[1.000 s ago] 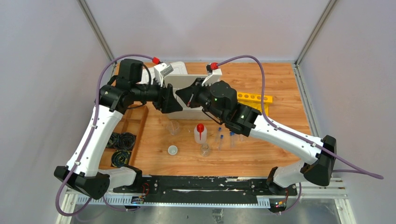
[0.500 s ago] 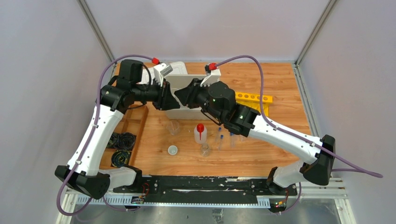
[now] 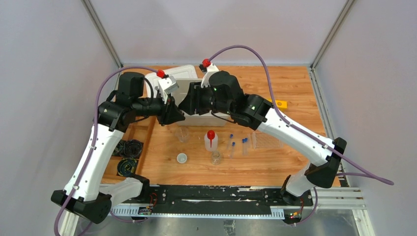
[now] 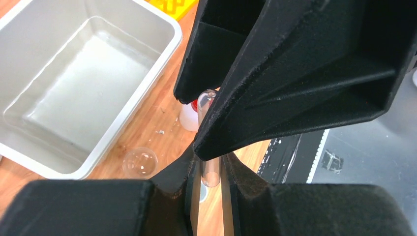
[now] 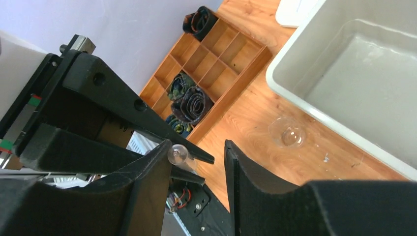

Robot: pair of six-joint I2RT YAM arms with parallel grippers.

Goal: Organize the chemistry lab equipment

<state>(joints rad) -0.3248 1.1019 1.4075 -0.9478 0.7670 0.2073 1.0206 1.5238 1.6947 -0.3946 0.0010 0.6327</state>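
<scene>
Test tube (image 4: 205, 105): small, clear, held in mid-air near the front-left corner of the grey tub (image 4: 129, 115), above the wooden tabletop. No cap showed in either wrist view.
Left gripper (image 4: 210, 160): closed on the tube's lower part, one finger on each side, tube running across the fingers.
Right gripper (image 5: 198, 147): jaws stood apart, wider than the tube. The tube's rounded end lay just beside one inner finger face, and nothing was clamped.
Step, as judged: a hand-over between the arms, with the left gripper alone carrying the tube.
Handling, as judged: light, stiff, smooth and slippery, and likely to crack if pinched hard or knocked. Best taken mid-barrel with a gentle squeeze and kept away from the rounded end, where it could squirt out.
Risk, as judged: the fingers of both arms were crowded together, so a bump could twist the tube loose.
Other equipment: white squeeze bottle (image 3: 211, 140) with red nozzle, tiny white cup (image 3: 182, 158), clear beaker (image 3: 182, 133) and more blue-capped tubes (image 3: 244, 145) stood on the table in front of the tub.
Surroundings: yellow rack (image 3: 280, 103) right of the tub. Wooden divided tray (image 5: 216, 54) to the left held rolled-up dark patterned cloth.
</scene>
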